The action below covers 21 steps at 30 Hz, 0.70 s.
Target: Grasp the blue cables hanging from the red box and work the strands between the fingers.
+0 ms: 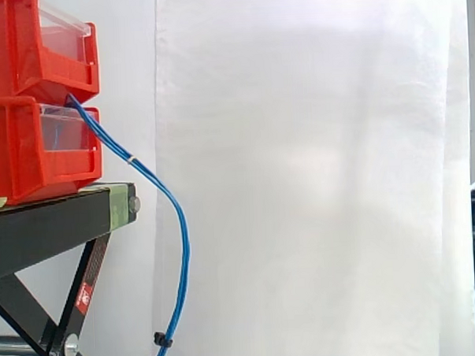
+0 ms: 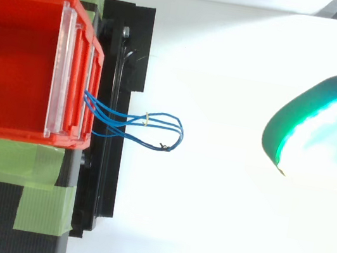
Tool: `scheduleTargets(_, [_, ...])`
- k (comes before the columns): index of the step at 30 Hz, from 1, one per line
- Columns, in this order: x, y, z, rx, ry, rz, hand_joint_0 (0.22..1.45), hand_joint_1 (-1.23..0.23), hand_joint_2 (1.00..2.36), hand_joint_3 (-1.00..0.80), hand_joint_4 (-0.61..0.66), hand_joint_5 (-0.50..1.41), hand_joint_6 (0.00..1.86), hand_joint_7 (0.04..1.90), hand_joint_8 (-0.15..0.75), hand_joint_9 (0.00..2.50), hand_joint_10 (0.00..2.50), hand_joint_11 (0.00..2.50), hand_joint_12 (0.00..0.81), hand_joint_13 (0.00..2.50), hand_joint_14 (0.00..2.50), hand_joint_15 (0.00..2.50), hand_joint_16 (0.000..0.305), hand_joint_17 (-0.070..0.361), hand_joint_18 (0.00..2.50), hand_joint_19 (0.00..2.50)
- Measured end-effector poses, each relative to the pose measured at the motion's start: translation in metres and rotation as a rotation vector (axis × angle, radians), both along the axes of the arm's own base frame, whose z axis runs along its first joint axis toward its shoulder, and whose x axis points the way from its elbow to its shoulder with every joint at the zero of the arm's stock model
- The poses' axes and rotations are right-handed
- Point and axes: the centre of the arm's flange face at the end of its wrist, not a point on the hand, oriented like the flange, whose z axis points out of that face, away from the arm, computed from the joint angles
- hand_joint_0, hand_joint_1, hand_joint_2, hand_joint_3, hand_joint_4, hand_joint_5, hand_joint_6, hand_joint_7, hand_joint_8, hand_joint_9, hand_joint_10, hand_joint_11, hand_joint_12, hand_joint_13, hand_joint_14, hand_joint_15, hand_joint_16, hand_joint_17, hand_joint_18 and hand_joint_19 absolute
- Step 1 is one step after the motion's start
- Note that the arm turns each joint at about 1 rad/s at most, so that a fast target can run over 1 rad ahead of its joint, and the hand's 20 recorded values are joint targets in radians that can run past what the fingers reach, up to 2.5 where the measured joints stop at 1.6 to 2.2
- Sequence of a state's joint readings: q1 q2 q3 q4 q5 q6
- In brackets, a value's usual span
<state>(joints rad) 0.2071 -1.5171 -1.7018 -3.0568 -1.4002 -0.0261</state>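
Blue cables drape from the red box, hanging free and well apart from the hand, presumably for unobstructed approach. Whether the hand is closed cannot be told.

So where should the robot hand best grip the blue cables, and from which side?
Probably the free-hanging stretch of the blue cables below the white tie, clear of the black stand, where the strands hang together, nearly vertical. Come from the open side, away from the red bins.
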Motion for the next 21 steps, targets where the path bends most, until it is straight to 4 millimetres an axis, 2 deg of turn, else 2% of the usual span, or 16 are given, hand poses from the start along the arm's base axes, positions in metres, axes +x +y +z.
scheduleTargets(8, [-0.001, 0.001, -0.001, -0.003, 0.007, 0.011, 0.68, -0.47, 1.0, -1.0, 0.21, -0.36, 0.01, 0.72, 0.368, 0.19, 0.0, 0.22, 0.39, 0.0, 0.0, 0.24, 0.078, 0.175, 0.0, 0.03])
scheduleTargets(9, [-0.001, 0.001, -0.003, -0.004, 0.01, 0.012, 0.67, -0.5, 1.0, -1.0, 0.22, -0.32, 0.01, 0.7, 0.384, 0.25, 0.0, 0.18, 0.403, 0.0, 0.0, 0.2, 0.08, 0.179, 0.0, 0.0])
scheduleTargets(10, [-0.002, 0.001, -0.006, -0.004, 0.015, 0.012, 0.68, -0.47, 1.0, -1.0, 0.21, -0.36, 0.01, 0.72, 0.369, 0.19, 0.0, 0.22, 0.392, 0.0, 0.0, 0.24, 0.077, 0.174, 0.0, 0.04])
scheduleTargets(11, [-0.003, 0.001, -0.009, -0.004, 0.019, 0.012, 0.68, -0.5, 1.0, -1.0, 0.23, -0.32, 0.01, 0.7, 0.385, 0.25, 0.0, 0.17, 0.404, 0.0, 0.0, 0.2, 0.079, 0.179, 0.0, 0.0])
scheduleTargets(16, [-0.007, 0.0, -0.037, -0.005, 0.029, 0.01, 0.68, -0.5, 1.0, -1.0, 0.23, -0.31, 0.01, 0.7, 0.386, 0.26, 0.0, 0.19, 0.405, 0.0, 0.0, 0.2, 0.079, 0.178, 0.0, 0.0])
scheduleTargets(21, [-0.01, -0.001, -0.057, -0.001, 0.017, 0.007, 0.68, -0.5, 1.0, -1.0, 0.23, -0.31, 0.01, 0.7, 0.388, 0.27, 0.0, 0.2, 0.406, 0.0, 0.0, 0.2, 0.079, 0.177, 0.0, 0.0])
